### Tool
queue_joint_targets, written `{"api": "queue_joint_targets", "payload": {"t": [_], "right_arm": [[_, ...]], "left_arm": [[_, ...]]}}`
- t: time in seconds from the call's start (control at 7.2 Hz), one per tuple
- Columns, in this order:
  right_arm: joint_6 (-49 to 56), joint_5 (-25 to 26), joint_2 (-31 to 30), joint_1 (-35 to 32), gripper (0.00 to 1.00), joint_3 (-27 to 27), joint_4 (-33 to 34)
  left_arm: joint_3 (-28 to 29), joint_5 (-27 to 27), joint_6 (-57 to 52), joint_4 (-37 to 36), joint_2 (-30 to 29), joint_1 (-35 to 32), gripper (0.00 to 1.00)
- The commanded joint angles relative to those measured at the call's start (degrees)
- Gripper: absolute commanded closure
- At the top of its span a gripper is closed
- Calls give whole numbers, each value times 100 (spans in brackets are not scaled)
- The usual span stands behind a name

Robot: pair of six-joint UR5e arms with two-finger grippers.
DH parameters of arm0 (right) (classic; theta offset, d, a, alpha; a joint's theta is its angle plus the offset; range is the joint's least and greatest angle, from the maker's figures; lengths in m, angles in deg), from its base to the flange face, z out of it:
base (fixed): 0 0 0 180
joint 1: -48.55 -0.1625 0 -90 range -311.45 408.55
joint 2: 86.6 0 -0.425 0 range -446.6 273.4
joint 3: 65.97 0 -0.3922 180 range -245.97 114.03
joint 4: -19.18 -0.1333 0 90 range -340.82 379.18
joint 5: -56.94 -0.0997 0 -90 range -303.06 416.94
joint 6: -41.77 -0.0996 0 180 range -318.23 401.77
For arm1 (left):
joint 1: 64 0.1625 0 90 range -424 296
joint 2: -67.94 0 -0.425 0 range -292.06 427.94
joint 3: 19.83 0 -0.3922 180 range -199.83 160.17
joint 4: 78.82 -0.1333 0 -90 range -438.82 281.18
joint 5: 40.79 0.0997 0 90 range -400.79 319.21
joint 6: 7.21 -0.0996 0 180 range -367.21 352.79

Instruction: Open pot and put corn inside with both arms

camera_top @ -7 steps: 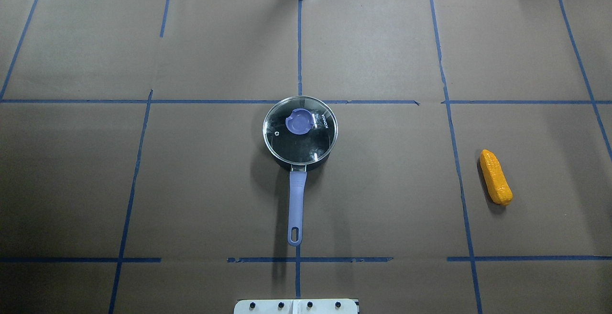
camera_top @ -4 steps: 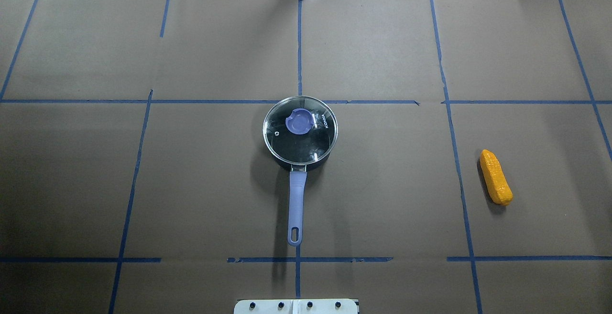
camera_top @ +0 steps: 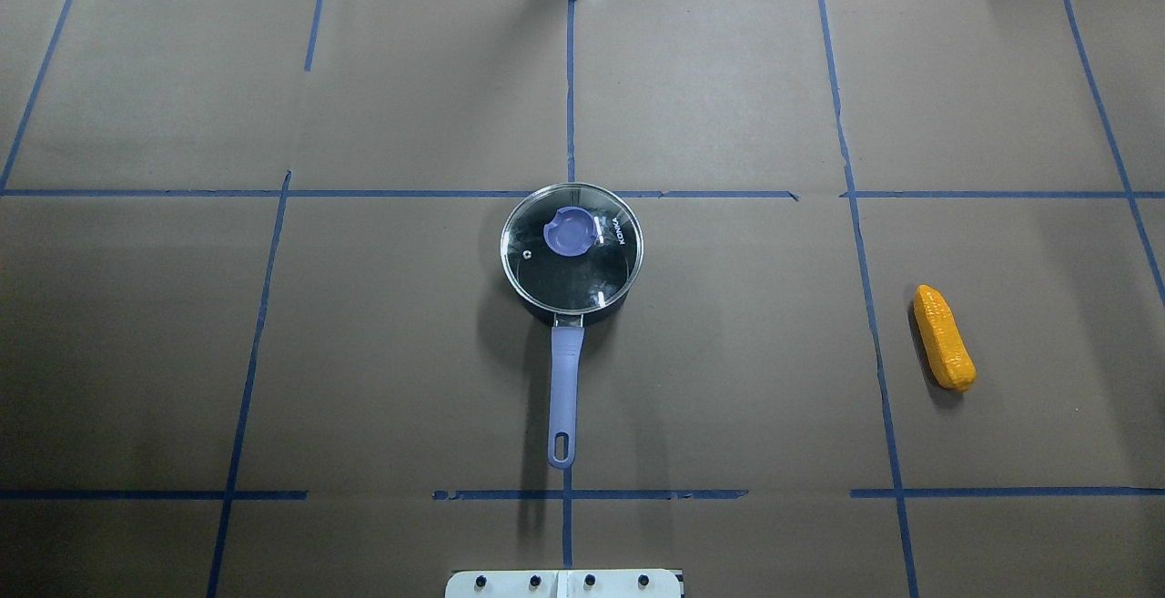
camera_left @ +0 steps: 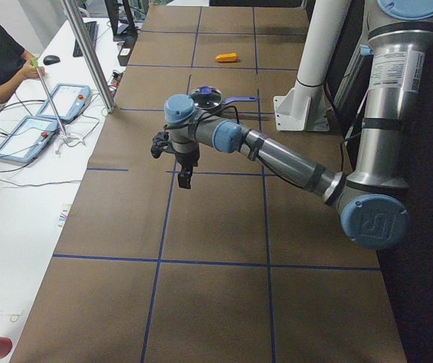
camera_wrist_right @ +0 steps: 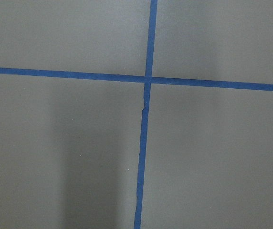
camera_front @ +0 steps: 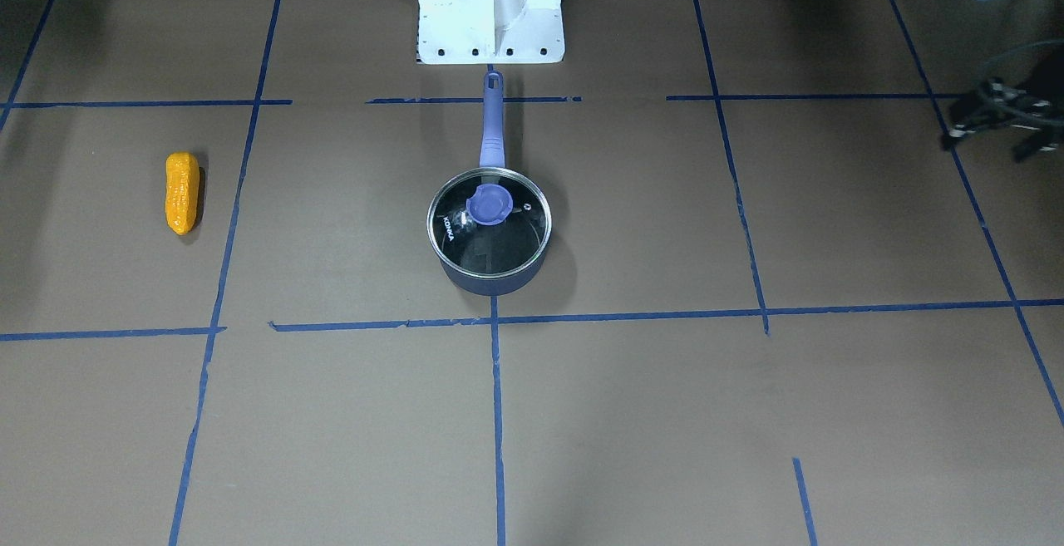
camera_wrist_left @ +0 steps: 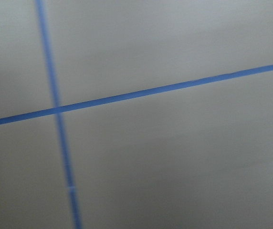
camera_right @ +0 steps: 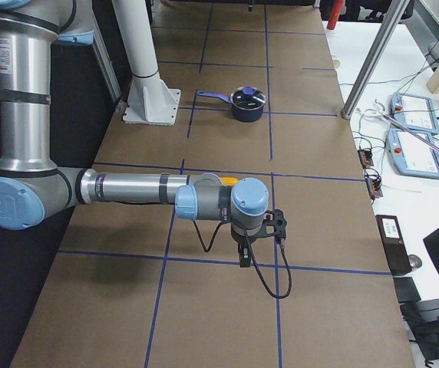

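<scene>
The dark navy pot [camera_top: 564, 380] stands at the table's middle, its lavender handle pointing toward the robot base; it also shows in the front view [camera_front: 489, 282]. A round glass lid [camera_top: 582, 272] with a lavender knob [camera_top: 571, 231] sits on it. The orange-yellow corn [camera_top: 944, 338] lies flat far to the right of the pot, also seen in the front view [camera_front: 182, 193]. My left gripper [camera_left: 185, 178] hovers over bare paper, far from the pot. My right gripper [camera_right: 244, 257] hovers near the corn's end of the table. Both are open.
Brown paper with blue tape lines [camera_top: 571, 79] covers the table. The white base mount [camera_front: 490, 6] stands just behind the pot handle. Both wrist views show only paper and tape. A person and control boxes [camera_left: 27, 136] are on a side table.
</scene>
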State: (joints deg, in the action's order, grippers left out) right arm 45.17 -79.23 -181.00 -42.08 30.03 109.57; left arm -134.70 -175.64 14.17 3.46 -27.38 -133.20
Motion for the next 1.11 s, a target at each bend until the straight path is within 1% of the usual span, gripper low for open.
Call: {"api": "queue_joint_targets", "payload": {"t": [0.0, 0.14, 0.28, 0.42, 0.56, 0.69, 0.83, 0.97], "right_arm": [[-6, -14, 18, 1, 0, -2, 5], [3, 3, 9, 2, 0, 24, -12], [12, 21, 9, 2, 0, 16, -13], [12, 38, 9, 2, 0, 16, -13], [12, 38, 52, 2, 0, 24, -4], [3, 21, 62, 2, 0, 16, -4], [-6, -5, 62, 2, 0, 33, -13], [-6, -14, 70, 2, 0, 33, -13]], "left_arm": [[-211, 281, 1573, -559, -1060, 1070, 0], [-246, 823, 2032, -1399, -1893, 1553, 0], [-229, 950, 2489, -1808, -2476, 2019, 0], [-151, 951, 3059, -1786, -2821, 2372, 0], [-37, 986, 3404, -1786, -3173, 2637, 0], [130, 1291, 3486, -1777, -3498, 2857, 0], [645, 1468, 3496, -1768, -3997, 2998, 0], [1224, 1479, 3522, -1603, -4446, 3017, 0]]}}
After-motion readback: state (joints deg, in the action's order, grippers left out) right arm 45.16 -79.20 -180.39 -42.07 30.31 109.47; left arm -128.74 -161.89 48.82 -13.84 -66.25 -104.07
